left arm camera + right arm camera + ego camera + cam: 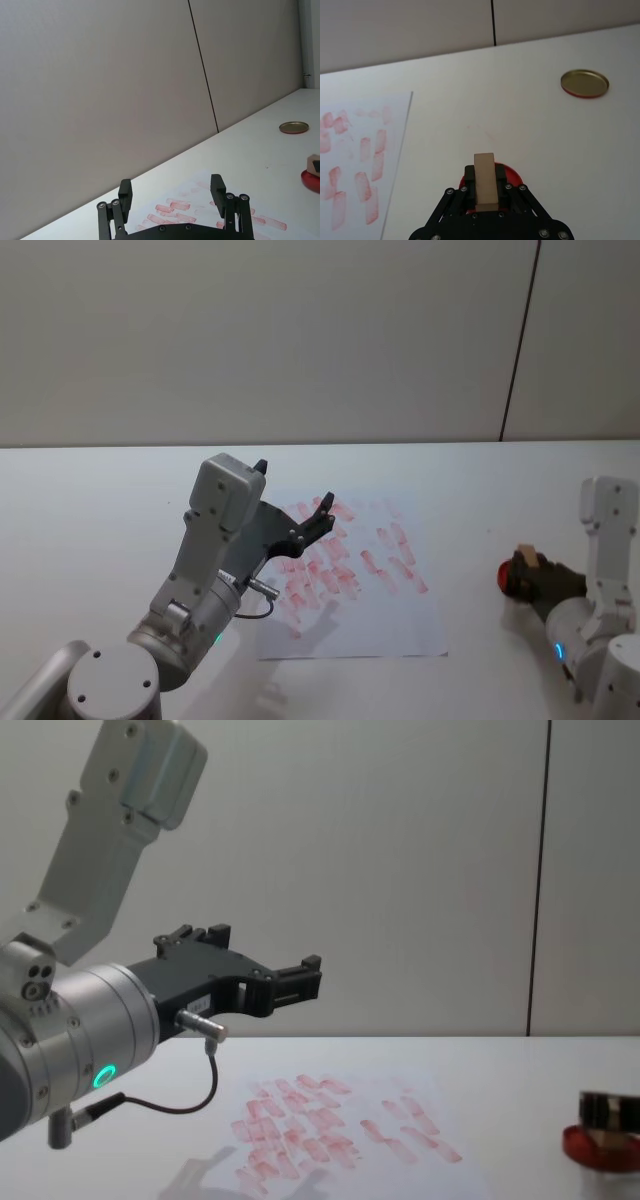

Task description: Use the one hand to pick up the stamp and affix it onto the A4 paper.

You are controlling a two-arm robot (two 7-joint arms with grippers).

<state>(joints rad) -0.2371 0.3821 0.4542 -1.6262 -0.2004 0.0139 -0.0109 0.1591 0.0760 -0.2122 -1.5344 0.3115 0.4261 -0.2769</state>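
Here the right gripper (535,580), at the lower right of the head view, is clamped on the stamp (484,179) and holds it upright over the round red ink pad (505,575). Whether the block's base touches the pad cannot be told. The A4 paper (390,625), covered in pinkish-red marks, lies flat on the white surface (100,500) at centre frame, well apart from the stamp. The left gripper (295,488) hangs above the paper's left part, jaws apart and empty. A gold round lid (585,83) lies on the surface beyond the pad.
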